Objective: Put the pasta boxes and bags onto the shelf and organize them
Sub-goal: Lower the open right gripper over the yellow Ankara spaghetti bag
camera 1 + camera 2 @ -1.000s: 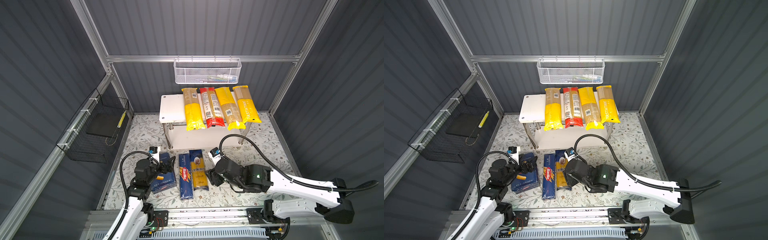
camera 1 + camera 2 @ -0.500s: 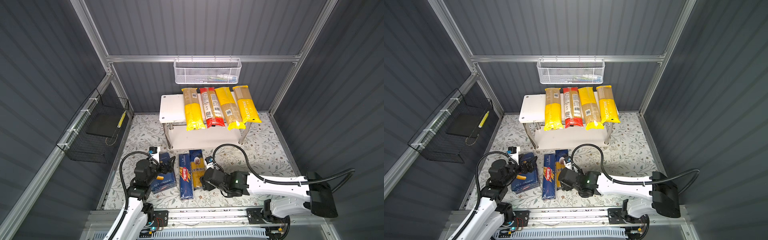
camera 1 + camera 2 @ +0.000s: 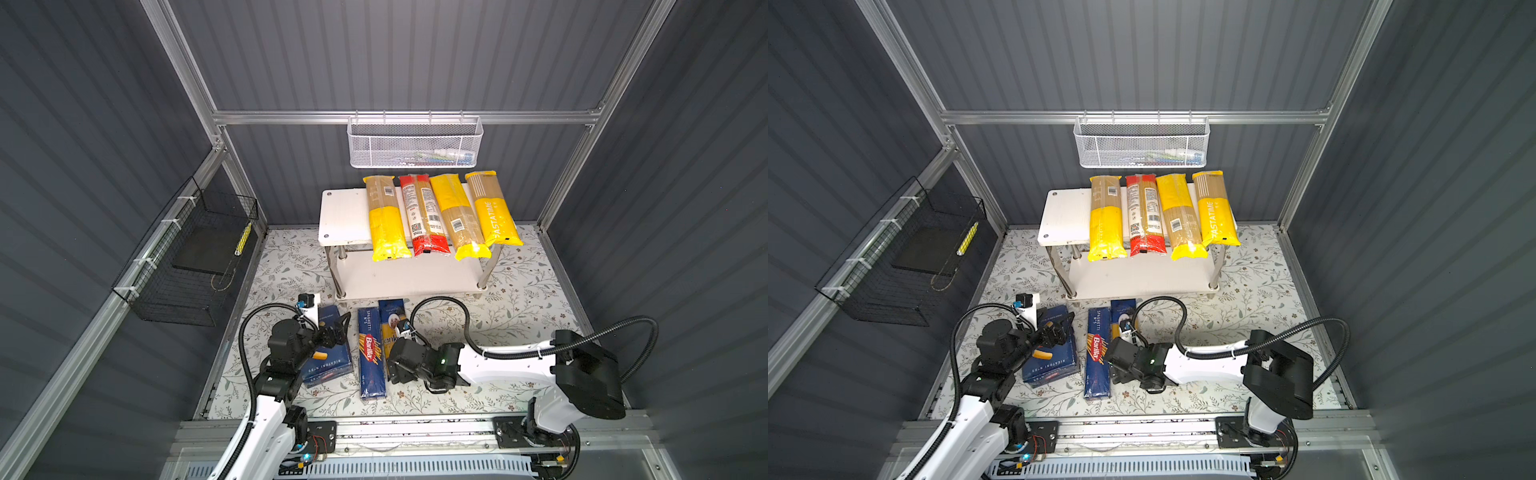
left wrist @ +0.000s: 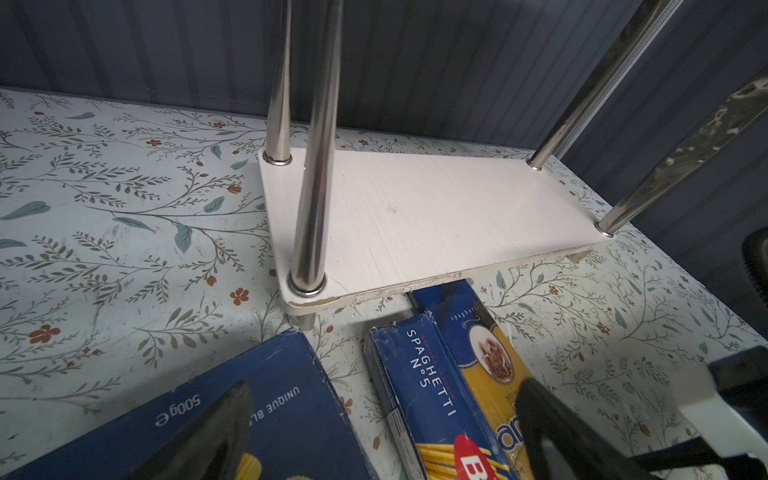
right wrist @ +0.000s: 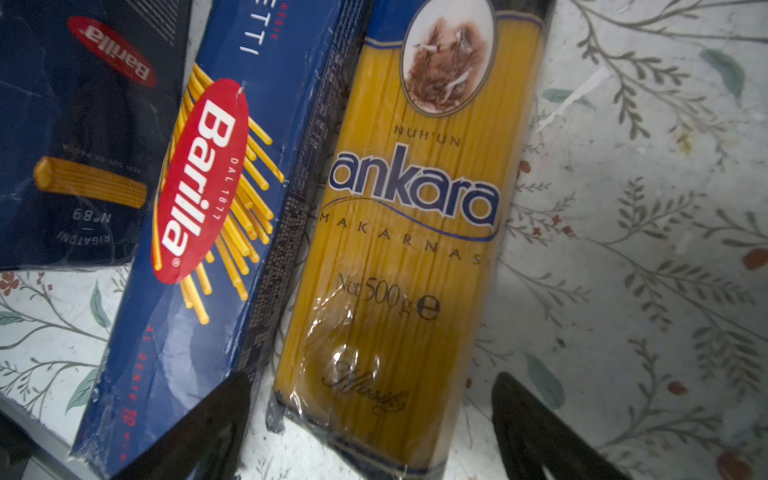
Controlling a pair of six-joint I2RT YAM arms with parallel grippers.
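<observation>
**A:** Where was the right gripper (image 5: 372, 378)?

**B:** Low over the near end of the navy-and-yellow "ankara" plastic spaghetti bag (image 5: 407, 249). Its fingers were spread wider than the bag and gripped nothing, probably lined up to pinch its narrow width.

**A:** And the left gripper (image 4: 386, 384)?

**B:** It was spread and empty too, above the wide dark blue rigatoni cardboard box (image 3: 328, 357), beside the long narrow Barilla spaghetti box (image 5: 199, 208). Beyond them, the white two-tier shelf (image 3: 345, 212) carried yellow-and-clear packs (image 3: 386, 224) and a red-and-clear pack (image 3: 424, 216), laid side by side, likely to save room.
</observation>
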